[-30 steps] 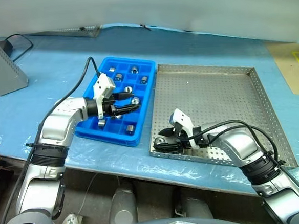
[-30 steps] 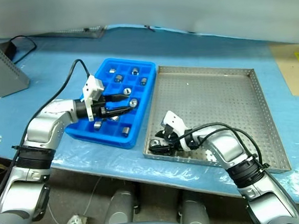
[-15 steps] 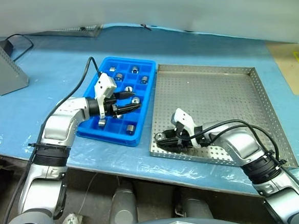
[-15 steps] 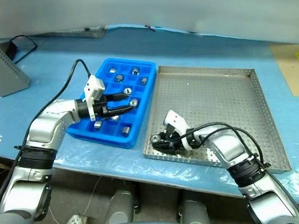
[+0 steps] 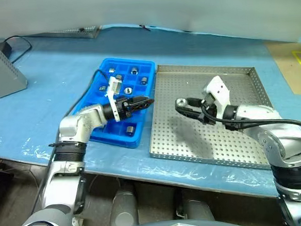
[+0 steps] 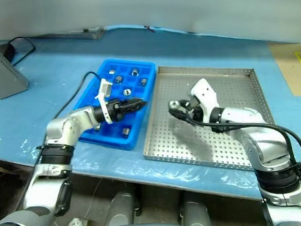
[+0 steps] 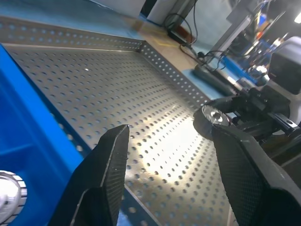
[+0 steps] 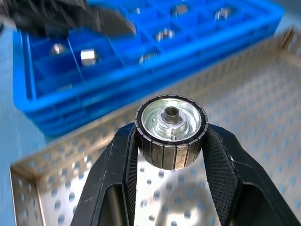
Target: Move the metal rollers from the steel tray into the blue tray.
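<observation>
Right gripper [image 8: 171, 141] pinches one metal roller [image 8: 171, 130] between its two black fingers [image 8: 120, 165], the shiny end face with the dark centre hole turned toward the wrist camera. In the head views this gripper [image 5: 183, 106] hangs above the perforated floor of the steel tray [image 5: 242, 93], over the tray's left half, the roller clear of the floor. A black cable loops from the right forearm.

Left gripper [image 5: 142, 101] reaches level over the blue tray [image 5: 97, 78], fingertips at the blue tray's right edge, pointing toward the steel tray. Its jaws stand spread with nothing between them; in the left wrist view the two fingers [image 7: 106, 179] frame bare perforated steel, and the right gripper with its roller shows beyond them.

Blue tray sits just left of the steel tray, the two side by side on the blue-covered table [image 5: 47, 107]. Several rollers already lie in separate compartments of the blue tray: a few in the far rows [image 5: 134, 70], one nearer the front [image 5: 131, 129].

Grey box [image 5: 0, 70] with a black cord rests on the table at far left, well apart from both trays
</observation>
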`<act>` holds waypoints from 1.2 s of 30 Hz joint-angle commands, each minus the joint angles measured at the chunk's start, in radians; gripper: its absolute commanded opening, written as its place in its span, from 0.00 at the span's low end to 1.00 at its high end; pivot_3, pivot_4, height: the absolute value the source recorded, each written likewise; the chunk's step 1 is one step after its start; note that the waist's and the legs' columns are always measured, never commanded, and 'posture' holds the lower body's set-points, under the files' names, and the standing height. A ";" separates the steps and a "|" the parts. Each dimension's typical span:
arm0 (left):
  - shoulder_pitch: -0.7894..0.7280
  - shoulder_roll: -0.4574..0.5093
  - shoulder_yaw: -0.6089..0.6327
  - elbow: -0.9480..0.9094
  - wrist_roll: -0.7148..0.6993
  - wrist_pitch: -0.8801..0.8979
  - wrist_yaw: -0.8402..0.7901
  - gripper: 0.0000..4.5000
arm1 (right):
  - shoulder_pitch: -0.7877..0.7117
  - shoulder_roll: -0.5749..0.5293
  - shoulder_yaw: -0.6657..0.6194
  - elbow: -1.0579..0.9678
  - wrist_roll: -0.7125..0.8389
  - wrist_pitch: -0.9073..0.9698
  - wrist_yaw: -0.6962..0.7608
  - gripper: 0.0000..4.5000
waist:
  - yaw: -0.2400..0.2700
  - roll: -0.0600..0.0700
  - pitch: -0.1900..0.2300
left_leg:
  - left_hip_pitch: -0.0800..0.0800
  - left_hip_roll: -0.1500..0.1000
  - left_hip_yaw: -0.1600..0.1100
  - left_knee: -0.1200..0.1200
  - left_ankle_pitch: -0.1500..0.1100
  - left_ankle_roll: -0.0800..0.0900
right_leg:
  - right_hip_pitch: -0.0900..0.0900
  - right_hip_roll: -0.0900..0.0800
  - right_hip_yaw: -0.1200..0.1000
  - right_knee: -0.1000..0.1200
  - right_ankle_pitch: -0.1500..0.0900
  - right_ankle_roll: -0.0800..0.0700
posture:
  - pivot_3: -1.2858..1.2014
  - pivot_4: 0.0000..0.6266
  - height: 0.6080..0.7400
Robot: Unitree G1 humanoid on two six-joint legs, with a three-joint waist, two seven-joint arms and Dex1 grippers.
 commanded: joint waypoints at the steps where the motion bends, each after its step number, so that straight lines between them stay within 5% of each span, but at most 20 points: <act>1: -0.043 -0.037 0.036 0.011 -0.095 0.122 0.003 0.65 | -0.014 0.001 -0.006 -0.061 0.030 0.012 -0.025 0.36 | 0.004 0.000 0.000 | 0.000 0.000 0.000 0.000 0.000 0.000 | 0.000 0.000 0.000 0.000 0.000 0.000 | 0.55 0.24 1.00; 8: -0.125 -0.105 0.127 0.145 -0.155 0.181 0.046 0.65 | 0.005 -0.043 0.012 -0.072 0.031 0.006 -0.027 0.36 | 0.002 0.000 0.000 | -0.002 -0.001 0.000 0.000 0.000 0.001 | 0.000 0.000 0.000 -0.002 0.000 0.000 | 0.54 0.24 1.00; 17: -0.092 -0.182 0.103 0.093 -0.179 0.251 0.073 0.65 | 0.003 -0.047 0.021 -0.075 0.038 0.012 -0.045 0.36 | 0.001 0.000 0.000 | -0.002 -0.001 0.000 0.000 0.000 0.001 | 0.000 0.000 0.000 -0.003 0.000 0.000 | 0.54 0.24 1.00; 36: -0.161 -0.262 0.112 0.284 -0.140 0.206 0.069 0.65 | -0.053 -0.011 0.047 -0.052 0.032 0.020 -0.090 0.36 | 0.001 0.000 0.000 | -0.002 -0.001 0.000 -0.001 -0.001 0.002 | 0.000 0.000 0.000 -0.003 0.000 0.001 | 0.53 0.24 1.00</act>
